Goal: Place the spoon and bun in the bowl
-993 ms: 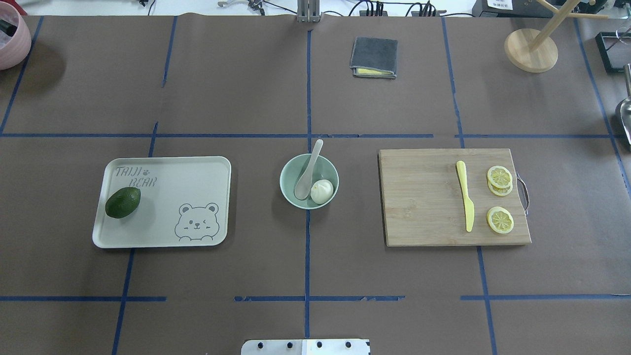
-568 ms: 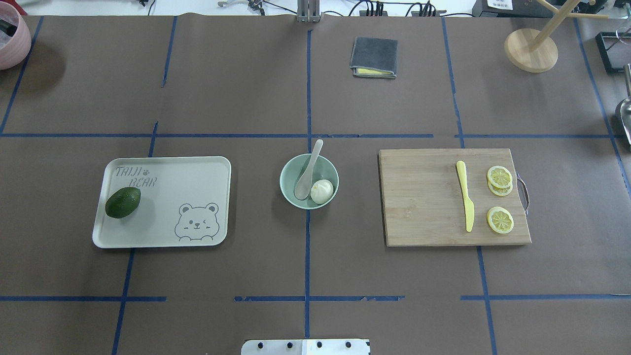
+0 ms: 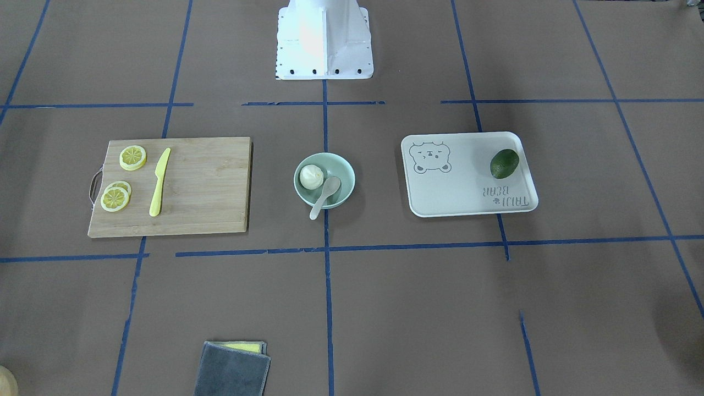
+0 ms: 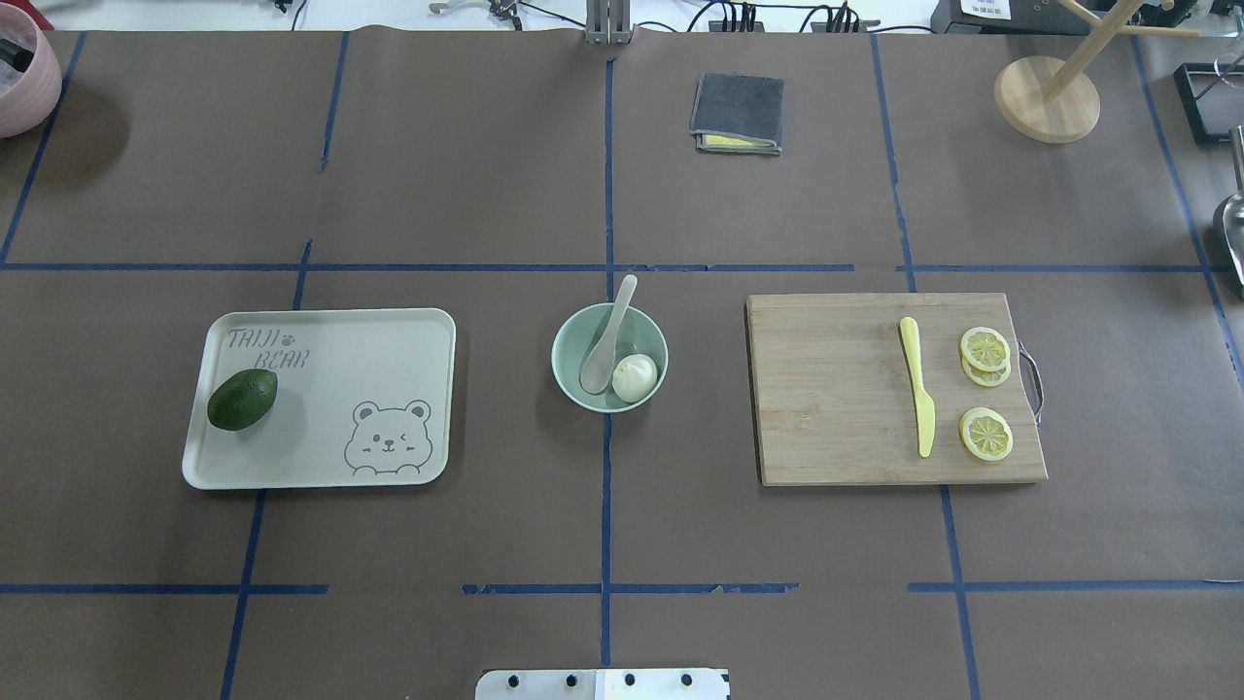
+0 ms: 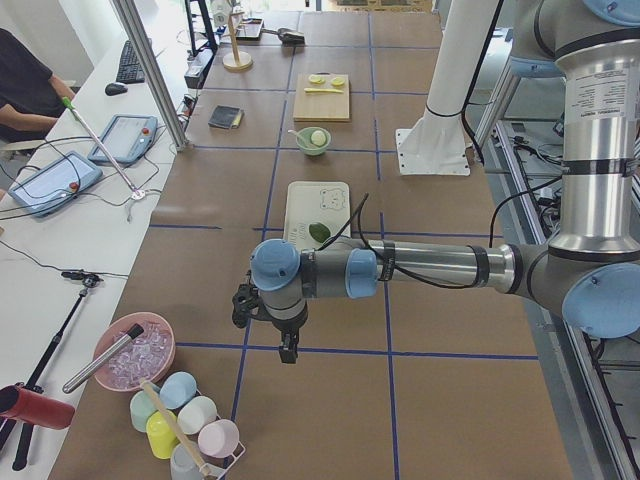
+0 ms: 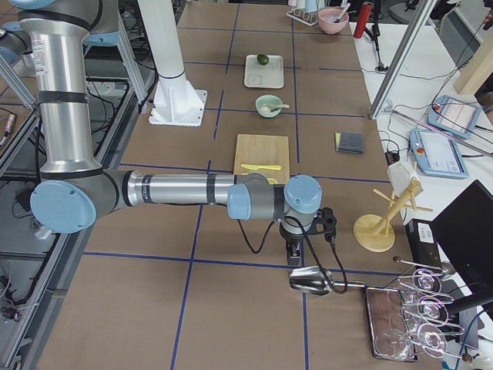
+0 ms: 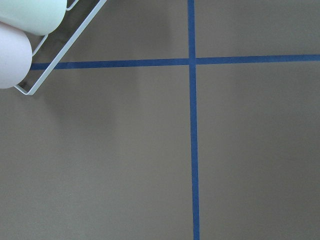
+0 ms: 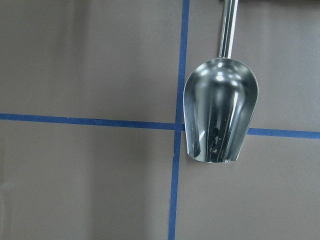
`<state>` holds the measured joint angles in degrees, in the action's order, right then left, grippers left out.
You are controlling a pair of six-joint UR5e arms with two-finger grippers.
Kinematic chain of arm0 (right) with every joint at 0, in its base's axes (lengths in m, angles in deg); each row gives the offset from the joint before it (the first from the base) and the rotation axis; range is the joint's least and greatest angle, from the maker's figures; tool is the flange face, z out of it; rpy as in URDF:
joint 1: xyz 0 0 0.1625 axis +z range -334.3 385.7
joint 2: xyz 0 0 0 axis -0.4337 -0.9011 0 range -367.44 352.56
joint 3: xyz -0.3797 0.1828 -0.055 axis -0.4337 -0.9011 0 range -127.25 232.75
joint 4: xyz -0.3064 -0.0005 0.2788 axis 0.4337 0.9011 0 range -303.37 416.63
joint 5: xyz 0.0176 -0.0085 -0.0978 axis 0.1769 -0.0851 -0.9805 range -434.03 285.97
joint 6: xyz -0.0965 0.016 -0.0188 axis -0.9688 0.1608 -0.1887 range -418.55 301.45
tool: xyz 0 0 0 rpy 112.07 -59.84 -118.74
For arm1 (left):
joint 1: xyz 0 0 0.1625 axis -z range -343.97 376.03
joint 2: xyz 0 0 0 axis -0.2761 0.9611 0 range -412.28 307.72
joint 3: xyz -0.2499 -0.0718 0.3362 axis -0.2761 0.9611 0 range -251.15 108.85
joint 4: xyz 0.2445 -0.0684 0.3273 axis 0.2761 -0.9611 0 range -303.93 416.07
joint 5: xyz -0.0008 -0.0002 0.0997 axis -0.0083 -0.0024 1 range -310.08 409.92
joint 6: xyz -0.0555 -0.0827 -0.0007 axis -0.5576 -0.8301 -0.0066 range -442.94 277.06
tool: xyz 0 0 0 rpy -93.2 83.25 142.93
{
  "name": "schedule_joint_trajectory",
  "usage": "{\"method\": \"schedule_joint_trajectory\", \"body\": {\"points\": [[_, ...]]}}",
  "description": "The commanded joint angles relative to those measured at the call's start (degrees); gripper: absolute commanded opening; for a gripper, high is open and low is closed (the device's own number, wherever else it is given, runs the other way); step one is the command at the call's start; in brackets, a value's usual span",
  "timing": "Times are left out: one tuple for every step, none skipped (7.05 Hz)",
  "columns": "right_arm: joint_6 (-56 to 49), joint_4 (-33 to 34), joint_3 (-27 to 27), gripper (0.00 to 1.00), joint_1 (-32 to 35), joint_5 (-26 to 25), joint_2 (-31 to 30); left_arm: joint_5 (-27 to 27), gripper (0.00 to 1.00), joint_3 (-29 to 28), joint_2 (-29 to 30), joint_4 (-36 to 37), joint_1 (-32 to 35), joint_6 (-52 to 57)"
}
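The mint-green bowl [image 4: 565, 374] stands at the table's centre, also in the front-facing view [image 3: 347, 171]. The white bun [image 4: 634, 377] lies inside it. The off-white spoon [image 4: 607, 335] rests with its scoop in the bowl and its handle over the far rim; both also show in the front-facing view, bun [image 3: 311, 176] and spoon [image 3: 324, 196]. My left gripper [image 5: 287, 350] hangs far off at the table's left end, my right gripper [image 6: 293, 258] far off at the right end. I cannot tell whether either is open or shut.
A bear tray [image 4: 389, 340] with an avocado [image 4: 242, 399] lies left of the bowl. A cutting board [image 4: 836, 389] with a yellow knife [image 4: 916, 394] and lemon slices lies right. A grey cloth [image 4: 738, 113] lies at the back. A metal scoop [image 8: 220, 117] lies under the right wrist.
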<state>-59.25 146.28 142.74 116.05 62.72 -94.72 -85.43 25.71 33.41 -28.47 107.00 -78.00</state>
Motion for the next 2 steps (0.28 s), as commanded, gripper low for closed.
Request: {"method": "schedule_joint_trajectory", "body": {"points": [[0.0, 0.0, 0.0, 1.0, 0.0, 0.0, 0.0, 0.0, 1.0, 0.1, 0.0, 0.0, 0.0, 0.0], [0.0, 0.0, 0.0, 1.0, 0.0, 0.1, 0.0, 0.0, 1.0, 0.1, 0.0, 0.0, 0.0, 0.1]]}}
